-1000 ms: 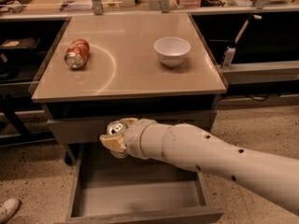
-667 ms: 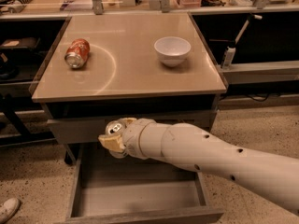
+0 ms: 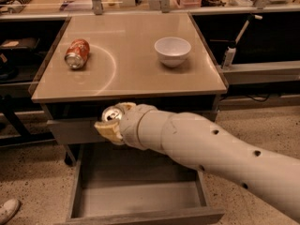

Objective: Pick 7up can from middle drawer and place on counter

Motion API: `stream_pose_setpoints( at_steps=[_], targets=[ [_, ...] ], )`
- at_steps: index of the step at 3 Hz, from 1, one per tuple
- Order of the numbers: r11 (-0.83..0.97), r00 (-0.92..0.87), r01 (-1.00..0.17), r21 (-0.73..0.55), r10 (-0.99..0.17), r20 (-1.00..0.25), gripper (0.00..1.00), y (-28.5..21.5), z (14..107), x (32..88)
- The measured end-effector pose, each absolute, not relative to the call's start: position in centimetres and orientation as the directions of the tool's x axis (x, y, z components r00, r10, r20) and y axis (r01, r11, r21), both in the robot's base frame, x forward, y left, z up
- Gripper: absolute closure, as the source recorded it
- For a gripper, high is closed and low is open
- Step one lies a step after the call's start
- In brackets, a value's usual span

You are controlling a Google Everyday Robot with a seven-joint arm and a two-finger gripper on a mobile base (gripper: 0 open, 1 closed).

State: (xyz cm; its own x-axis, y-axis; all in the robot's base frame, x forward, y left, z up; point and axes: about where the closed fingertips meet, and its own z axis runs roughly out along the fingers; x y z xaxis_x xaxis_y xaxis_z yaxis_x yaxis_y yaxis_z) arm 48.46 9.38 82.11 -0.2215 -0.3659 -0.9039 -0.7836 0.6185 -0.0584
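My gripper point(image 3: 109, 121) is shut on the 7up can point(image 3: 112, 114), whose silver top faces up between the tan fingers. It holds the can in the air above the open middle drawer point(image 3: 140, 198), just in front of and below the counter's point(image 3: 131, 55) front edge. The drawer's grey floor is bare where it shows. My white arm reaches in from the lower right and hides part of the drawer's back.
An orange-red can point(image 3: 77, 53) lies on its side at the counter's left. A white bowl point(image 3: 172, 50) stands at its right. Dark shelving flanks the cabinet on both sides. A shoe point(image 3: 8, 211) shows on the speckled floor at lower left.
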Motion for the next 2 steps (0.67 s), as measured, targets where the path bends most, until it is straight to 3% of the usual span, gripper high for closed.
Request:
stream_pose_setpoints(
  at_steps=[2],
  targets=[
    [0.628,-0.133,-0.764,-0.148,-0.378,-0.916,1.0,8.1,90.5,52.0]
  ],
)
